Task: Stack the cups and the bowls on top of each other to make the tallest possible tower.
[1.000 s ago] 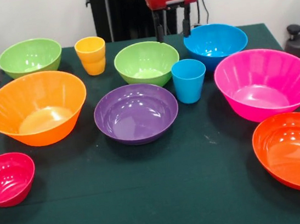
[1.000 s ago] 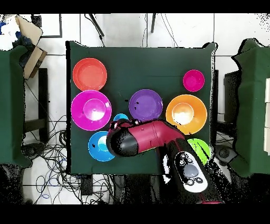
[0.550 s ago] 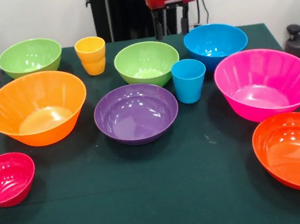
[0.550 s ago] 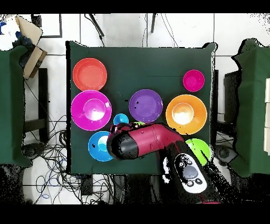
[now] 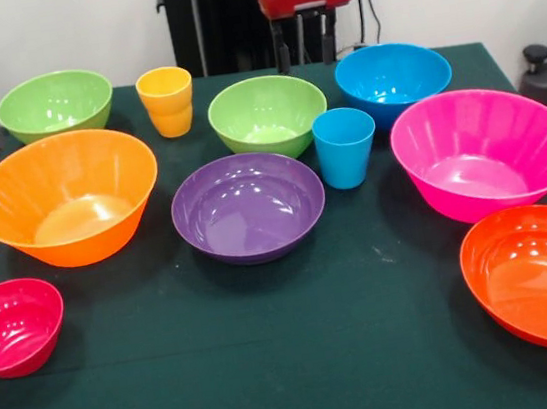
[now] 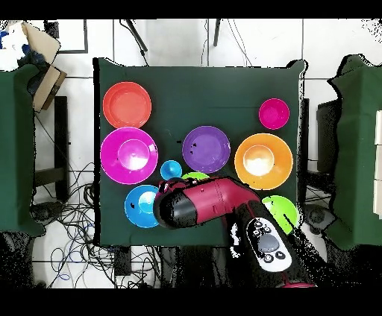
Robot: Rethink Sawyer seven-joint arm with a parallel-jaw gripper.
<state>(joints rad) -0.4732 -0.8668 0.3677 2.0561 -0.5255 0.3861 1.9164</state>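
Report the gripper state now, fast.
Gripper: open, holding nothing, hanging above the table between the green bowl and the blue bowl.

Fingers [image 5: 283, 59] hang clear above table [image 5: 275, 366]. Directly below: green bowl [image 5: 268, 114]. Just beside: blue bowl [image 5: 393, 78]. Light blue cup [image 5: 346, 147] stands between them.

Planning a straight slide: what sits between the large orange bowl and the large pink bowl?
In the front view, the purple bowl lies between the orange bowl and the pink bowl, with the light blue cup just behind that line.
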